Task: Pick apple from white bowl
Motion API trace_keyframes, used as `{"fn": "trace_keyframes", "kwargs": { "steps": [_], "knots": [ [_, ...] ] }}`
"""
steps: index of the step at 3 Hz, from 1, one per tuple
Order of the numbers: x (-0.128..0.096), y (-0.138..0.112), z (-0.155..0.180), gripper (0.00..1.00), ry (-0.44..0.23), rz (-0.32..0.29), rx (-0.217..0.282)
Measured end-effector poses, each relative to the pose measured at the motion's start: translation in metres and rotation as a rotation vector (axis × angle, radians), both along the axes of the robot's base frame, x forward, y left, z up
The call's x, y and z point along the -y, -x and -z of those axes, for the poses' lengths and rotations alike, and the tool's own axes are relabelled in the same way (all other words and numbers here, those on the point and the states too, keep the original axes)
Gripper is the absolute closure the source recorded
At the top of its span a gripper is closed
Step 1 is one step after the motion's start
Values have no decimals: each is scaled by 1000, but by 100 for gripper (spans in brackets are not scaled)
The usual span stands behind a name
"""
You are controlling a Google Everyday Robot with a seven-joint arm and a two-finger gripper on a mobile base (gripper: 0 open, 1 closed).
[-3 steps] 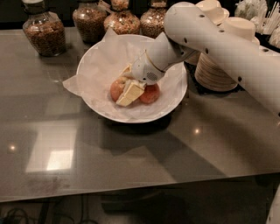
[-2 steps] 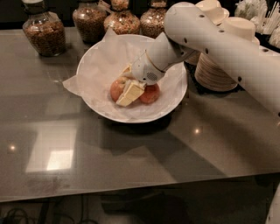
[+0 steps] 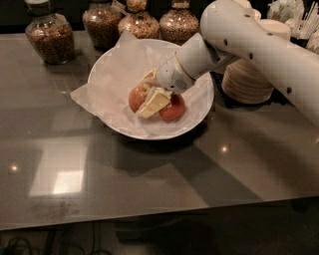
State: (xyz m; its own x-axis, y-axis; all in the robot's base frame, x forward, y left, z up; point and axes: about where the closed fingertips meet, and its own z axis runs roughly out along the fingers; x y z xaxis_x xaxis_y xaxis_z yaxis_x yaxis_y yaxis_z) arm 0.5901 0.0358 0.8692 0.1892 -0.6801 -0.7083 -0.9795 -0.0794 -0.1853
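The white bowl [image 3: 197, 117], lined with crumpled white paper, stands at the middle back of the table. Two apples lie in it. The paler orange-red apple [image 3: 134, 98] is on the left; a smaller, redder apple [image 3: 174, 109] lies to its right. My gripper [image 3: 151, 89] reaches down into the bowl from the right. One cream finger [image 3: 154, 102] lies across the pale apple's front right side and the other [image 3: 148, 76] is behind it. The jaws sit against the pale apple, which is gripped and starting to lift, still low in the bowl.
Several glass jars of grains [image 3: 49, 36] stand along the back edge. A stack of tan paper bowls [image 3: 249, 79] stands right of the white bowl, partly behind my arm. A holder of white utensils [image 3: 294, 15] is at the back right.
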Motion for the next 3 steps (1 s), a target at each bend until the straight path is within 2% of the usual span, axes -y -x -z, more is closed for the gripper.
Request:
{"fn": "trace_keyframes", "kwargs": {
  "steps": [2,3],
  "knots": [
    [23,14,-58,100,-236,-23,69],
    [48,17,-79,100,-361,-36,30]
  ]
}}
